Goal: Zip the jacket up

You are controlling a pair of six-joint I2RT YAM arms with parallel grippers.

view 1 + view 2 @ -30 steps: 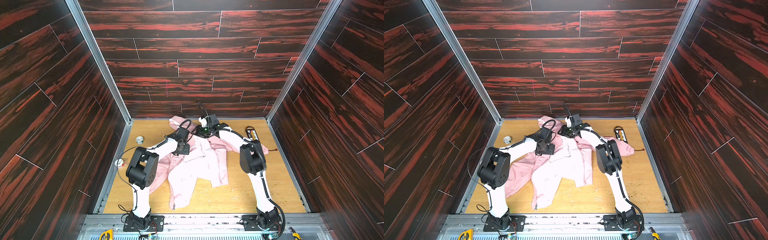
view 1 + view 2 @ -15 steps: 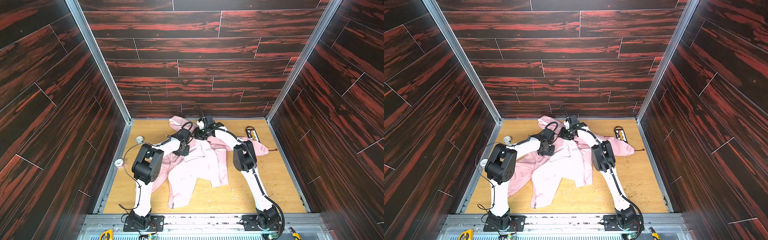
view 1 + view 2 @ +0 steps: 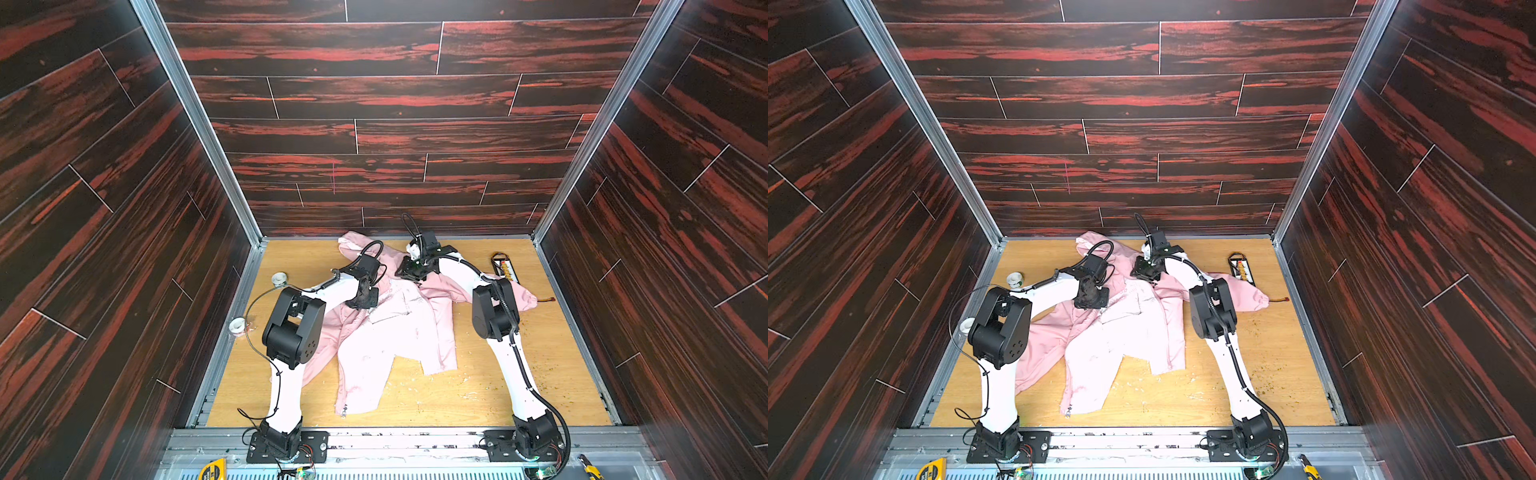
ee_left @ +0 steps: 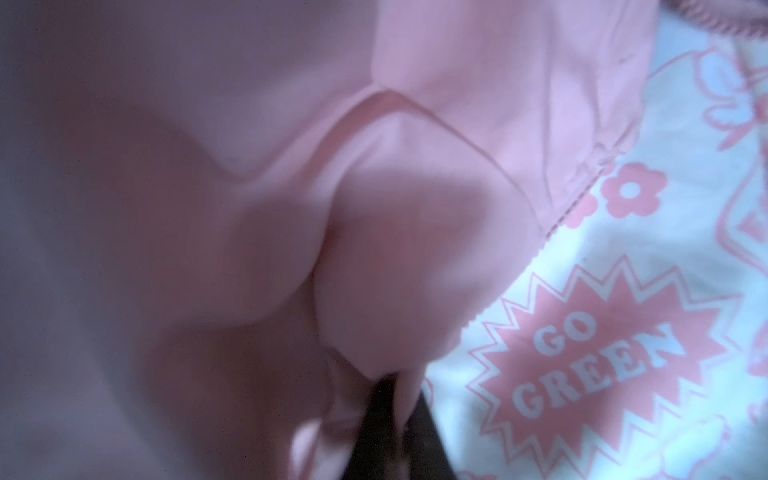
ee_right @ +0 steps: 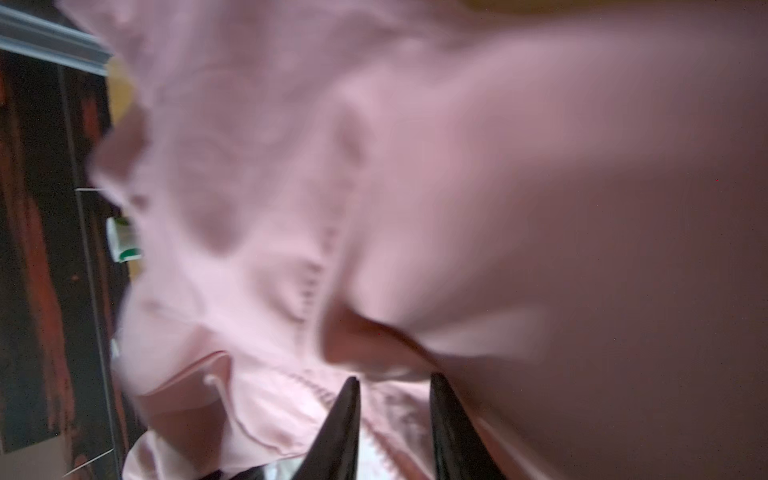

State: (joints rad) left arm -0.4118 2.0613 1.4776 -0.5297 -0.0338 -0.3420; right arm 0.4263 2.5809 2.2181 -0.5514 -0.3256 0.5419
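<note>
Pale pink hooded fabric jacket [image 3: 395, 332] [image 3: 1121, 332] lies crumpled in the centre of the light wooden table [image 3: 478, 374] in both top views. Its hood is toward the upper edge of the table, near the dark red plank back wall [image 3: 374, 137]. Front is open; one panel runs down to the lower centre, with the zipper end [image 3: 344, 411] at its tip.

Left fingers [image 3: 362, 302] [image 3: 1088, 301] press into the jacket's upper left part. In the left wrist view we see these dark fingers [image 4: 374, 419] at the lower centre of the frame, closed on a raised fold of pink cloth. The white lining printed "GO GREEN" [image 4: 598, 365] shows at the lower right.

Right fingers [image 3: 409, 274] [image 3: 1144, 274] are at the jacket near the hood, upper centre. In the right wrist view the two dark fingers [image 5: 345, 415] stand apart at the bottom centre, with blurred pink cloth beyond the gap. We cannot tell whether they touch the cloth.

Two small white rolls [image 3: 279, 277] [image 3: 237, 325] lie at the table's left edge. A narrow black strip [image 3: 505, 268] lies at its upper right, apart from the jacket.
</note>
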